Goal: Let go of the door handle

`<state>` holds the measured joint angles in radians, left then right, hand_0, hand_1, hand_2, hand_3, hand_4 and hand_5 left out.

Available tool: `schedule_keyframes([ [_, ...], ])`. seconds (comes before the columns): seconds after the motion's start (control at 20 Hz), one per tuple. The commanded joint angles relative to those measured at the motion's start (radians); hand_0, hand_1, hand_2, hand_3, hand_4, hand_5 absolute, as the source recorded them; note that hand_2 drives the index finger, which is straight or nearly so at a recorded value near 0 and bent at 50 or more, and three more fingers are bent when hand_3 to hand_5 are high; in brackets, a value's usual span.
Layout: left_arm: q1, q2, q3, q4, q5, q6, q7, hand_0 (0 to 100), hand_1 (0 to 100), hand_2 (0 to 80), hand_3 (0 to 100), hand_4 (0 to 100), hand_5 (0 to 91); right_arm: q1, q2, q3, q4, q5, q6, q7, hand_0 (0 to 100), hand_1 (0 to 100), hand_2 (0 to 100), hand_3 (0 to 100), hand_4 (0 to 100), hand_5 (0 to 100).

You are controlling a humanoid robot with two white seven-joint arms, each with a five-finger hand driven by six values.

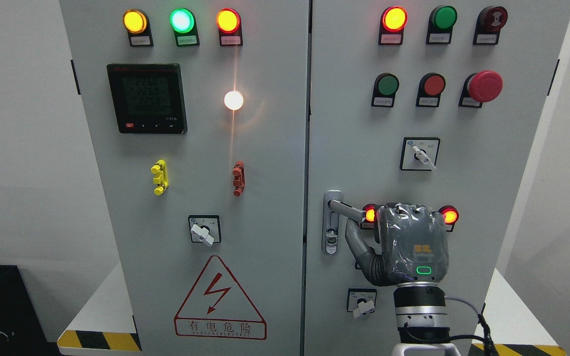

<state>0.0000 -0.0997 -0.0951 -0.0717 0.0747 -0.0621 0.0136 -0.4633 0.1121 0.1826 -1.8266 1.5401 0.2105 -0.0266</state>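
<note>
The silver door handle (343, 207) sits on the right cabinet door (344, 123), near its left edge, with its lever pointing right and slightly down. My right hand (370, 218) comes up from the bottom edge, its grey back facing the camera. The far end of the lever shows just left of this hand. The thumb (354, 238) curls up from below and meets the underside of the lever, so the hand is shut on the handle. The other fingers are hidden behind the palm. A key lock (331, 241) lies on the handle plate below the lever. My left arm is out of view.
Two lit red lamps (449, 215) flank the hand. A rotary switch (362, 302) sits just left of my wrist, another (419, 154) above. The left door (191, 198) carries a meter, lamps, a switch and a warning triangle. The doors look closed.
</note>
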Motion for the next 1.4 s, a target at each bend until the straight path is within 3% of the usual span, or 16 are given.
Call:
schedule_keyframes([
  [0.0, 0.017, 0.000, 0.000, 0.000, -0.001, -0.001, 0.000, 12, 56, 0.0, 0, 0, 0.0, 0.000, 0.000, -0.002, 0.000, 0.000, 0.001, -0.006, 52, 31, 92, 100, 100, 97],
  [1.1, 0.017, 0.000, 0.000, 0.000, 0.000, -0.001, 0.000, 12, 56, 0.0, 0, 0, 0.0, 0.012, -0.002, -0.009, -0.037, -0.006, -0.006, -0.007, 54, 29, 90, 100, 100, 97],
  [1.35, 0.017, 0.000, 0.000, 0.000, 0.000, -0.001, 0.000, 12, 56, 0.0, 0, 0, 0.0, 0.089, -0.008, -0.009, -0.100, -0.008, -0.013, -0.013, 52, 30, 81, 100, 96, 94],
])
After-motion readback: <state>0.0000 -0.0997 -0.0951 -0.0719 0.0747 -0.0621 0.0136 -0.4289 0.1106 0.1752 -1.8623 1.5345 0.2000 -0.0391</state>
